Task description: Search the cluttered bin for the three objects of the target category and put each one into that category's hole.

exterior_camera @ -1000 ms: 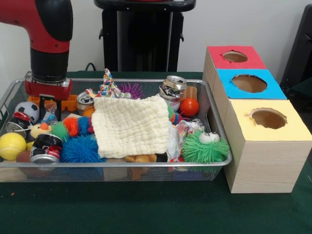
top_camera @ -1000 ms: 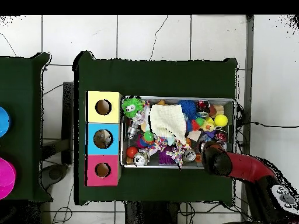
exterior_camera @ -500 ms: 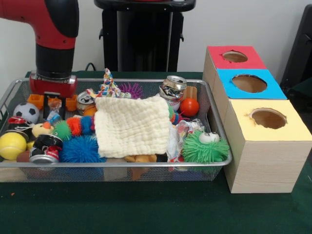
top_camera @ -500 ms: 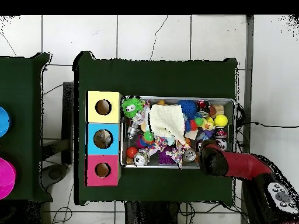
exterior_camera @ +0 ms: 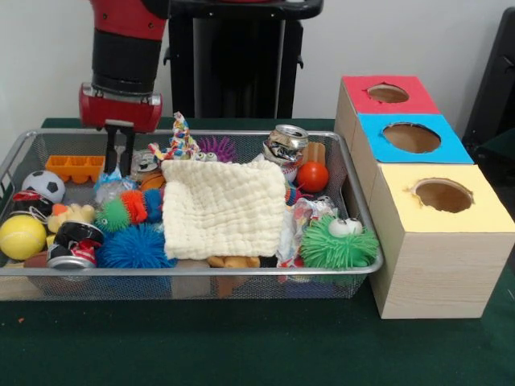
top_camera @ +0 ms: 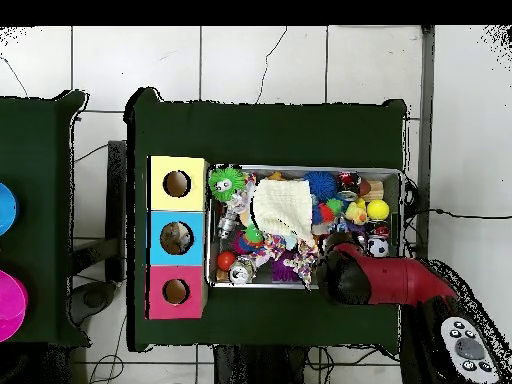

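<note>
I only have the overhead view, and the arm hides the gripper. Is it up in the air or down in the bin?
Observer: The gripper hangs down into the bin, right beside the orange tray.
Operator: Any cans standing up?
Observer: Yes, a crushed silver can stands upright at the back, next to the orange ball.
Operator: Anything hidden under the cloth?
Observer: A tan thing pokes out from under the front edge of the cream cloth; I cannot tell what it is.

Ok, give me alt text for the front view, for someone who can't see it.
A red and black robot arm lifts its hand from a wire mesh bin cluttered with toys, balls and crushed cans around a cream waffle-weave cloth. Beside the bin stands a wooden box with red, blue and yellow holed tops.
</note>
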